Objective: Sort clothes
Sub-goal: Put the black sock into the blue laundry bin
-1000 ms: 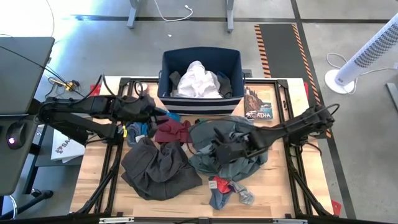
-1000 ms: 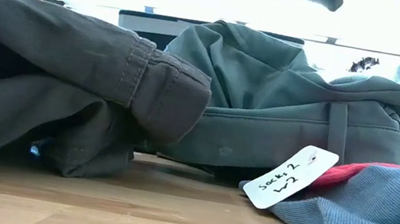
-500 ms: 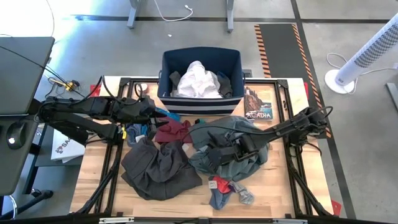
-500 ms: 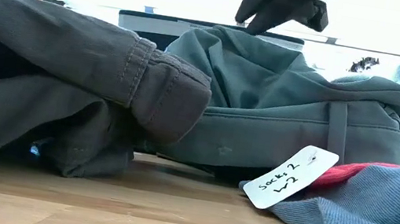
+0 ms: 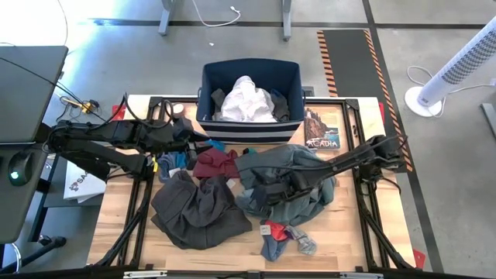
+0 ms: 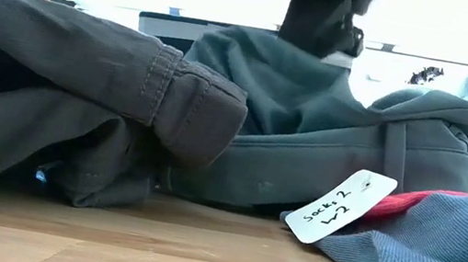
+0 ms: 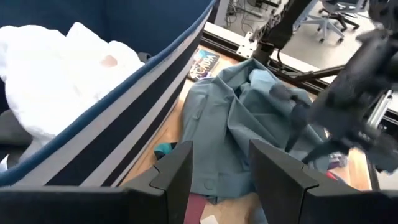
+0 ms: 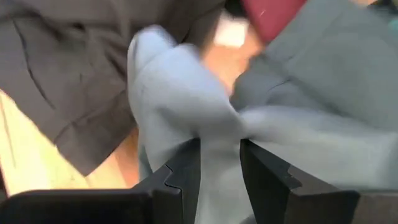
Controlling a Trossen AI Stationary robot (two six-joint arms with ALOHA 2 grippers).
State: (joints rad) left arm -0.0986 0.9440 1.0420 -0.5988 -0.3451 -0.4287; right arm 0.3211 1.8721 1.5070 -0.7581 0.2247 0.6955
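A grey-green shirt (image 5: 302, 167) lies crumpled right of the table's middle. My right gripper (image 5: 263, 192) has come down on the shirt's left part, open, with cloth between its fingers. Dark grey-brown trousers (image 5: 198, 209) lie to the left, with a maroon piece (image 5: 215, 163) and a bright blue piece (image 5: 174, 161) behind them. Grey and red socks (image 5: 279, 236) lie near the front edge. White clothes (image 5: 246, 101) fill the navy bin (image 5: 248, 130). My left gripper (image 5: 186, 130) hovers open by the bin's left corner, with nothing between its fingers. My right gripper comes at the shirt from above, slanting in from the table's right. Its fingers (image 8: 186, 168) stand either side of a raised fold (image 8: 217, 140) and push into the cloth, whose top (image 6: 318, 65) is dented in under them. The shirt rests on the table.
A book (image 5: 322, 128) lies right of the bin at the back. A white paper tag (image 6: 339, 207) sticks out from the socks. Bare wood shows along the front edge and at the right. A white fan (image 5: 457, 70) stands off the table.
My right gripper has sunk from above the shirt down into it, rolling at the wrist. The shirt's top has been pressed down and pushed leftward under it. My left gripper has tipped slightly.
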